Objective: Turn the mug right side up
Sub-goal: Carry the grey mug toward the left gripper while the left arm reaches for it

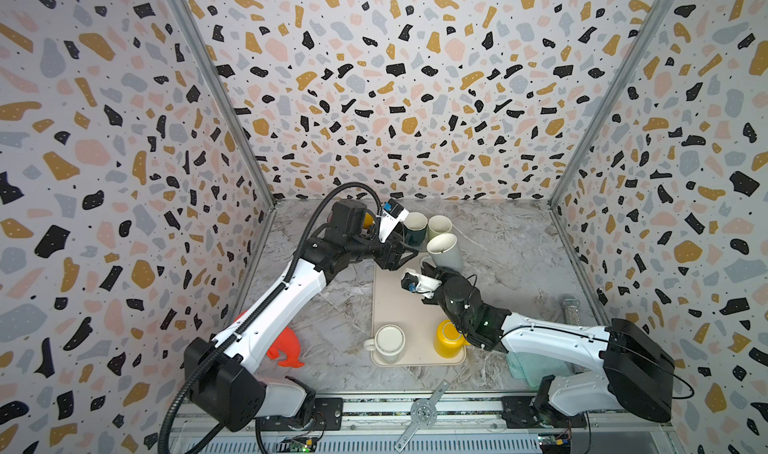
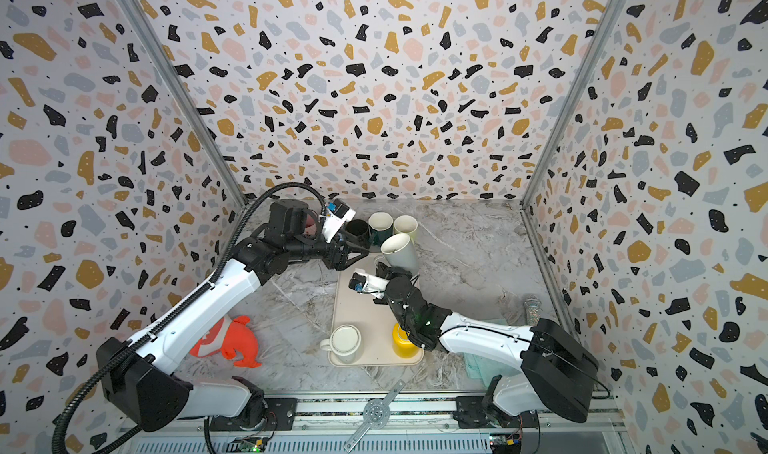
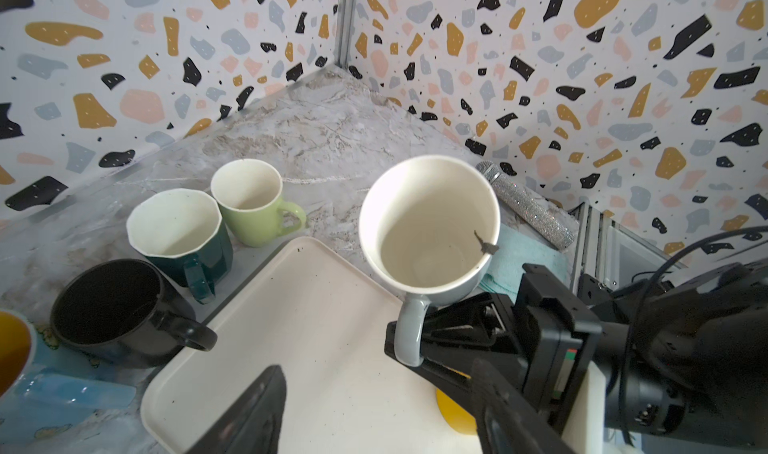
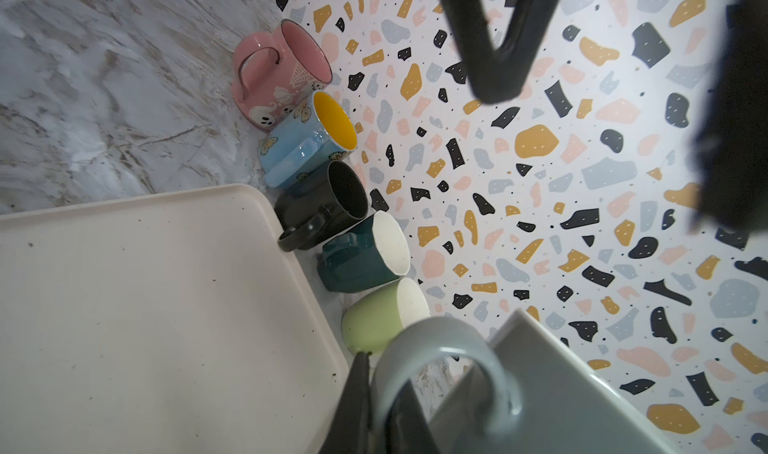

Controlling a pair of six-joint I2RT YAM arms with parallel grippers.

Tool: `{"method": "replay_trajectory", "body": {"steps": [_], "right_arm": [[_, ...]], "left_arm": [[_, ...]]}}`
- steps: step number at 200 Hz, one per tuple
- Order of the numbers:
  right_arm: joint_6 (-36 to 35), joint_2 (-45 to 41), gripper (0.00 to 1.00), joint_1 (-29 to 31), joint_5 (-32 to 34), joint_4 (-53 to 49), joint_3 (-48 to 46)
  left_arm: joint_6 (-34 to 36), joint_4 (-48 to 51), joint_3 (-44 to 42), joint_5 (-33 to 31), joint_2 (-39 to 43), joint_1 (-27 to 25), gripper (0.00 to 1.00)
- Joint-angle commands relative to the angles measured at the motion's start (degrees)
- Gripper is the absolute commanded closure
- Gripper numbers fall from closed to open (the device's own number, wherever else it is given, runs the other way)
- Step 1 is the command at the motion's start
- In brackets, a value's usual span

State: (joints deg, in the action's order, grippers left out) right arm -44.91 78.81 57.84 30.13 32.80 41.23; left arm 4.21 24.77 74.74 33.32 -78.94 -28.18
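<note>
The grey mug [image 1: 446, 251] [image 2: 401, 253] [image 3: 428, 227], white inside, hangs above the far right corner of the cream tray [image 1: 399, 306] [image 2: 361, 306]. Its mouth faces up, tilted a little to the left. My right gripper [image 1: 429, 269] [image 2: 384, 269] [image 4: 382, 389] is shut on the mug's grey handle [image 4: 440, 364] [image 3: 409, 335]. My left gripper [image 1: 401, 254] [image 2: 357, 253] [image 3: 376, 385] stands open over the tray's far left edge, just left of the mug, with nothing between its fingers.
A white mug [image 1: 390, 341] and a yellow mug [image 1: 449, 339] stand upside down on the tray's near end. Dark green [image 1: 415, 227], light green [image 1: 439, 226], black [image 2: 357, 230], blue [image 4: 307, 144] and pink [image 4: 278, 81] mugs line the back. An orange plush [image 1: 286, 346] lies left; a glitter microphone [image 1: 573, 310] and teal cloth [image 1: 528, 368] right.
</note>
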Motion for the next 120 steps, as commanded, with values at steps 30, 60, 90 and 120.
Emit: {"method": "replay_trajectory", "body": {"steps": [30, 60, 90, 120], "right_arm": [[-7.0, 0.5, 1.0, 0.9, 3.0, 11.8, -0.2], [-7.6, 1.2, 1.0, 1.5, 2.9, 13.1, -0.4], [-8.2, 1.6, 1.0, 1.6, 3.1, 14.5, -0.5], [-8.4, 1.8, 1.0, 1.9, 3.0, 15.9, -0.4]], "left_arm": [[4.2, 2.9, 1.9, -0.9, -1.5, -2.5, 0.29], [4.4, 2.7, 2.1, -1.0, -2.4, -3.6, 0.29], [4.7, 2.7, 2.1, -0.6, -2.9, -4.7, 0.29], [4.9, 2.8, 1.7, -0.1, -2.9, -5.5, 0.29]]}}
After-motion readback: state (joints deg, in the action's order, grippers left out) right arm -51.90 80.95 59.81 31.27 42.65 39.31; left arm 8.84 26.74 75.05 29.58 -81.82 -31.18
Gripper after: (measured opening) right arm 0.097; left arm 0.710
